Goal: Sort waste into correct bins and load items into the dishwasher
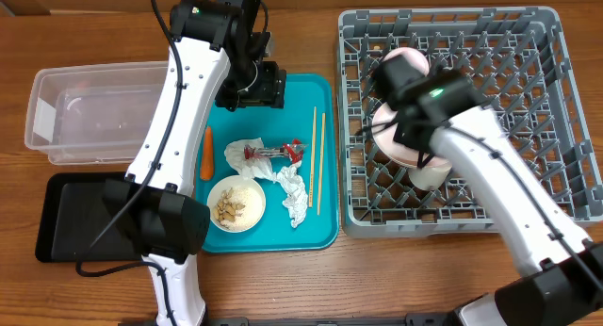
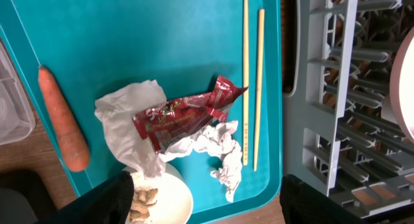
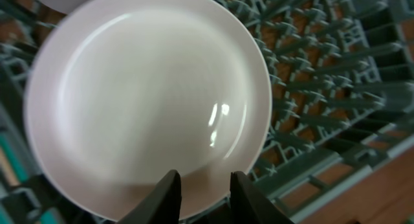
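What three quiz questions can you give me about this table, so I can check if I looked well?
1. True or false: the carrot lies inside the grey dish rack.
2. What is in the white bowl on the teal tray? A) nut scraps B) soup C) a spoon
3. How many chopsticks lie on the teal tray?
Key: 1 false, it lies at the teal tray's edge; 2 A; 3 two.
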Motion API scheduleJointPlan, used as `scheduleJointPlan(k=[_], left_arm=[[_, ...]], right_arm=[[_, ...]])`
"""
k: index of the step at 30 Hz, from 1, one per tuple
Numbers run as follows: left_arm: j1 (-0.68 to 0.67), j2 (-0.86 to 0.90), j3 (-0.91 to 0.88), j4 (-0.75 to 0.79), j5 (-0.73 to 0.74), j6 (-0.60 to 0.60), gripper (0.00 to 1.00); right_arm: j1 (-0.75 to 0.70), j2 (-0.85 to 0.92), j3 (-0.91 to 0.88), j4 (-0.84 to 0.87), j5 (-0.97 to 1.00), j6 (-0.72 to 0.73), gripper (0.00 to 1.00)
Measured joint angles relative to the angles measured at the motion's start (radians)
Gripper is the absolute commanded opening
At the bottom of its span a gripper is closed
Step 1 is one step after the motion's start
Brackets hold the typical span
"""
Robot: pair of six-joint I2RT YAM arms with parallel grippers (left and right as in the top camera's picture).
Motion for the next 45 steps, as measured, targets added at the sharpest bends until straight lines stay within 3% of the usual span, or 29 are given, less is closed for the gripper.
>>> scheduleJointPlan(k=[6,8,15,30,33,38,45], left_arm=[[0.000,0.000,0.000,-0.009,-0.003,0.000,0.75],[0.000,0.000,0.000,-0.009,-0.003,0.000,0.75],[0.000,0.000,0.000,-0.003,-0.003,0.000,0.75],[0.000,0.000,0.000,-0.005,-0.003,0.000,0.75],[0.000,0.000,0.000,-0.005,-0.003,0.000,0.75],[0.000,0.000,0.000,-0.005,-0.003,0.000,0.75],[0.000,0.000,0.000,-0.005,-0.003,0.000,0.73]], right_arm=[[-0.266,0.000,0.082,0.101,-0.301,-0.229,0.39],[-0.413,0.000,0.081,0.117,-0.477,-0.311,0.40],[-0.654,0.000,0.036,0.129,-0.671,-0.410,0.41],[-0.660,0.000,-0.242,0.291,-0.842,-0.492,0.40],[-0.654,0.000,-0.266,0.309,-0.861,-0.497,0.31],[-0.645,0.000,-0.294,0.323,-0.867,-0.502,0.04],[-0.645,0.000,-0.294,0.330,-0.855,-0.506,0.04]])
